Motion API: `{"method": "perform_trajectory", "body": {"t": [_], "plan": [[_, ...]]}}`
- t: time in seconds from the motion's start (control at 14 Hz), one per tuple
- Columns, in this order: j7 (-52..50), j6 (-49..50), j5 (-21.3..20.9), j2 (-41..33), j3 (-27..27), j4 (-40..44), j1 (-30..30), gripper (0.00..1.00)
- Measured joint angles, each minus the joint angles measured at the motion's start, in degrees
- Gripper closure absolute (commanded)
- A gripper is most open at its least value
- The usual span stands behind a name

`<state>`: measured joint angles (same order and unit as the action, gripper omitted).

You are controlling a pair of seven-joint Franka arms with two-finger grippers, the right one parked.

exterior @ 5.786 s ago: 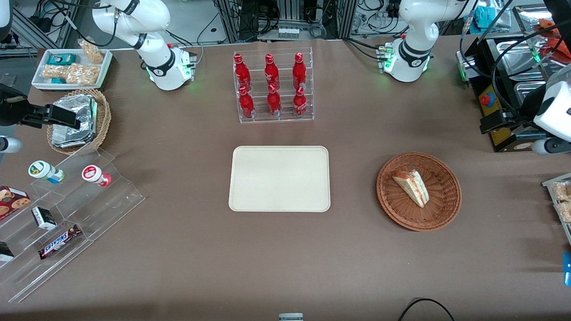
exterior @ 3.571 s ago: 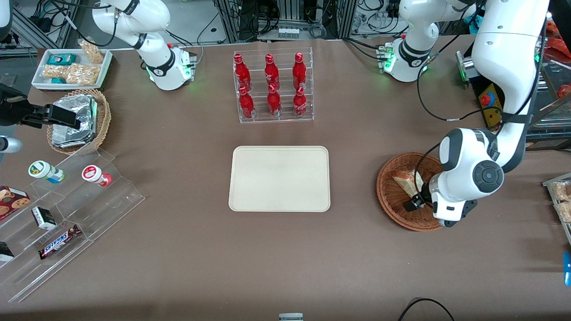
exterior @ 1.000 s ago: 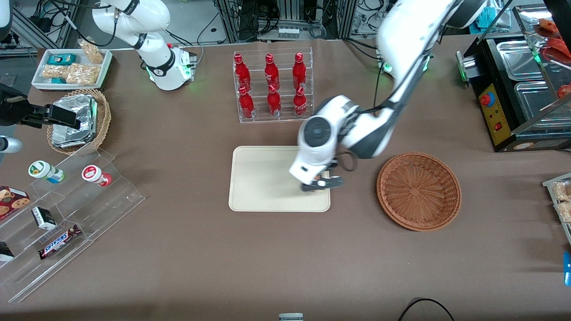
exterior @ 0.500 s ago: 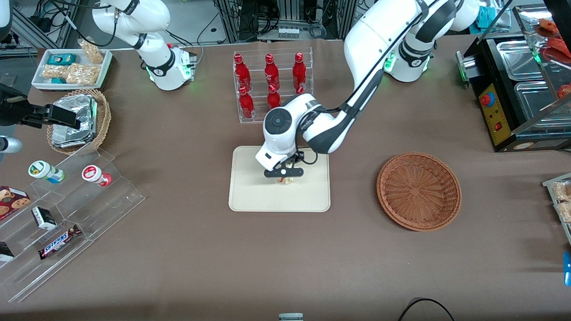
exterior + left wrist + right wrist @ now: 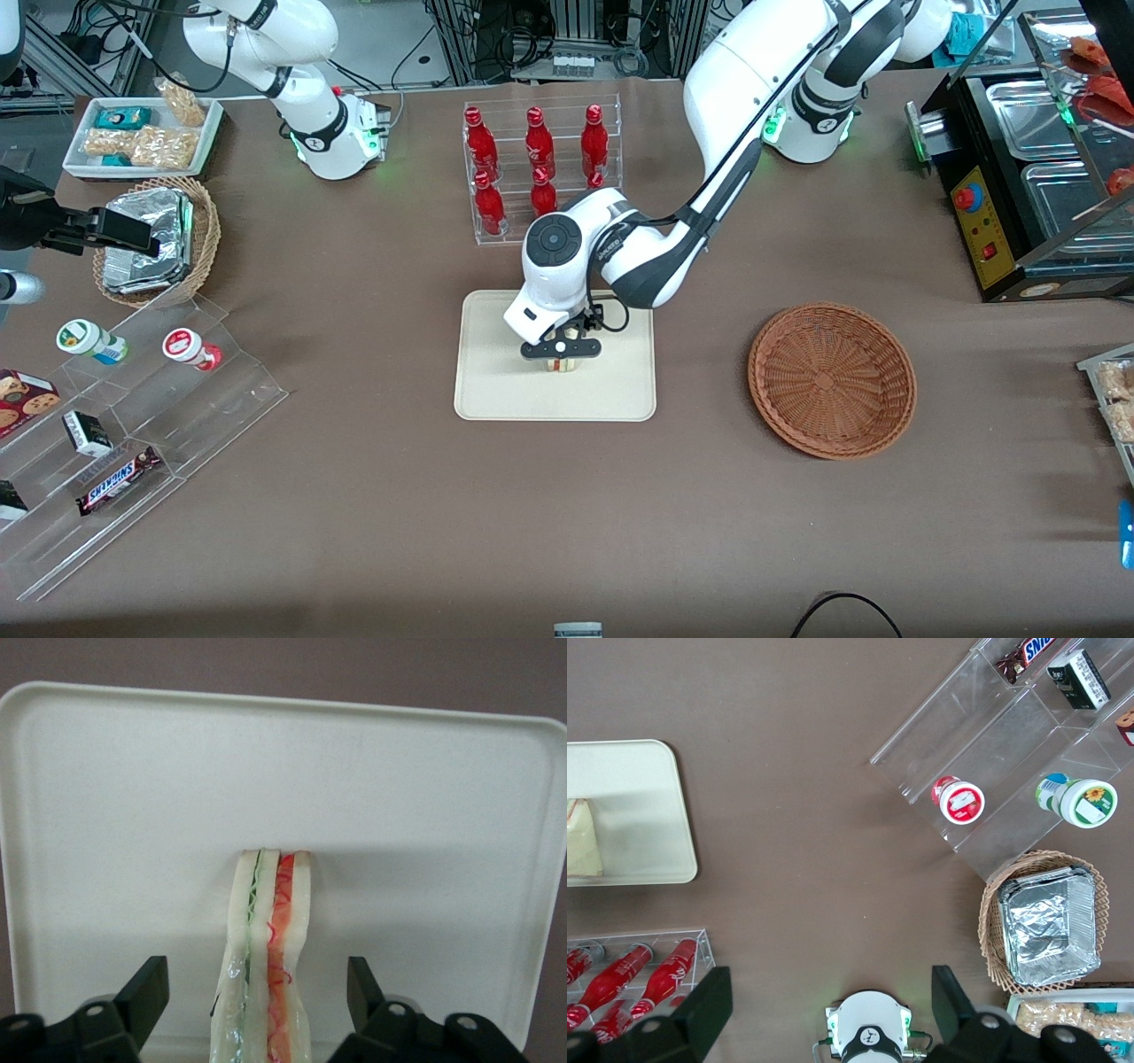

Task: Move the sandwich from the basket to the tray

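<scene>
The sandwich, a wrapped wedge with red and green filling lines, stands on its edge on the cream tray. My left gripper is open around it, with a clear gap between each black finger and the bread. In the front view the gripper hangs low over the middle of the tray, and the sandwich peeks out just beneath it. The reddish-brown basket lies toward the working arm's end with nothing in it. The right wrist view shows the sandwich on the tray.
A clear rack of red bottles stands farther from the front camera than the tray, close to my forearm. Toward the parked arm's end are a stepped acrylic shelf with snacks, a tan basket with foil packets and a white snack tray.
The sandwich left the basket in my gripper and came over to the tray. In the last half second the gripper sank slightly, and its fingers now stand apart from the sandwich.
</scene>
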<state>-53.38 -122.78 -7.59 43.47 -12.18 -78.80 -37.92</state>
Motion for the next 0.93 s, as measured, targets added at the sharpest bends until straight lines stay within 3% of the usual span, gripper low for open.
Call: {"method": "perform_trajectory", "body": {"t": [0.14,0.36,0.71,0.93], "plan": [[-0.05,2.11,-0.25,-1.48,1.67,1.17,0.06,0.00],[0.77,15.43,-0.26,-8.58,5.82,2.05,1.66,0.00],[20.97,39.81,2.82,-24.37,6.91,2.20,15.88,0.00],[30.53,46.25,2.83,-30.36,7.18,1.61,23.98,0.00]]}}
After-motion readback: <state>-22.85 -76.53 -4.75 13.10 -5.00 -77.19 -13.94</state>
